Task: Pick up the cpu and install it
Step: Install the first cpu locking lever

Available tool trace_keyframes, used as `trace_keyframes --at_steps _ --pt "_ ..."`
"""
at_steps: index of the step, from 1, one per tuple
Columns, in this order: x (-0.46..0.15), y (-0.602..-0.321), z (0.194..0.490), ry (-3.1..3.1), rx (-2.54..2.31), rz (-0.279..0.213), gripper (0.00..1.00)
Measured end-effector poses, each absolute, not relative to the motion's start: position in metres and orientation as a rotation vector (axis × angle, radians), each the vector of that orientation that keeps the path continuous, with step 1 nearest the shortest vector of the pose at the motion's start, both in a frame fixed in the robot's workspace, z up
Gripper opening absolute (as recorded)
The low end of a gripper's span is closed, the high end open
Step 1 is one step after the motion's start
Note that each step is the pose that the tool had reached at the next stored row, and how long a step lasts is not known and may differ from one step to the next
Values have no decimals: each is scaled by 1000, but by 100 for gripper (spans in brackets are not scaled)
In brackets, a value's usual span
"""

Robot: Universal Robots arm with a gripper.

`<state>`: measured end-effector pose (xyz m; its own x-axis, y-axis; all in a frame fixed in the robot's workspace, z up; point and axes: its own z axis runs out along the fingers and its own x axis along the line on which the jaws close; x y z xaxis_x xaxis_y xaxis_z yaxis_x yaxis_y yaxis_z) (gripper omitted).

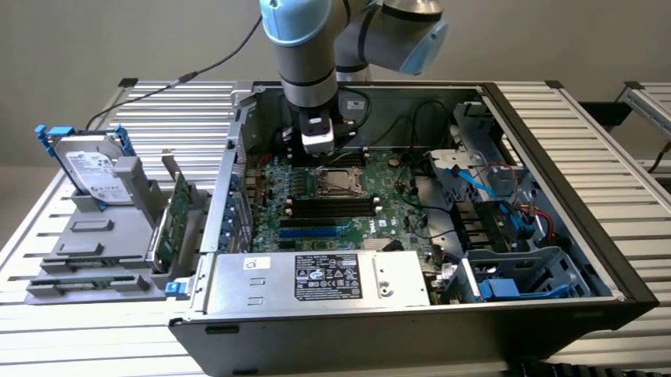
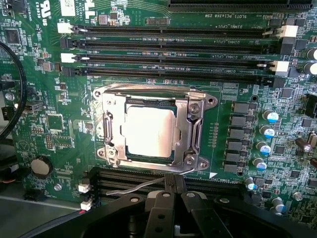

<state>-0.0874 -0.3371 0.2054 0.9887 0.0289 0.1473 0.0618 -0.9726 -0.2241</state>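
Observation:
The cpu (image 2: 148, 131), a small square chip with a dull silver top, lies flat in the motherboard socket, framed by the metal load plate (image 2: 190, 130). In the exterior view the cpu (image 1: 338, 183) sits mid-board inside the open computer case (image 1: 555, 314). My gripper (image 1: 317, 155) hangs just above the board beside the socket, a little off the cpu. Its two dark fingertips (image 2: 168, 184) are pressed together with nothing between them, at the socket's edge by the thin wire lever (image 2: 141, 186), which stands loose from the frame.
Long black memory slots (image 2: 173, 49) run along one side of the socket, and more lie beside the fingertips. A hard drive (image 1: 93, 166) with a blue bracket stands on a grey holder at the exterior view's left. Cables and drive cages (image 1: 504, 228) crowd the case's right.

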Motion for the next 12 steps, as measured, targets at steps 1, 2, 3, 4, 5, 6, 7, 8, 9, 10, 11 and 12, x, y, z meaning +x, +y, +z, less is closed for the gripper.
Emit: trace_keyframes --at_steps 1,2,3,4,5,6,7,8,9,10,11,12 --pt "-87 -337 205 -67 -2905 -210 11" --pt "-87 -336 205 -68 -2909 -210 11" --pt "-87 -336 205 -68 -2912 -210 11" --pt "-87 -336 205 -69 -2915 -211 11" --pt "-87 -336 205 -69 -2918 -211 11" --pt "-87 -336 205 -69 -2921 -211 11" --pt "-87 -335 205 -70 -2924 -211 11" --pt "-87 -334 204 -70 -2926 -211 11" --pt "-87 -333 204 -70 -2928 -210 11" --pt "-87 -332 204 -70 -2929 -211 11" --pt "-87 -330 204 -70 -2930 -211 11" --pt "-87 -329 204 -70 -2930 -211 11"
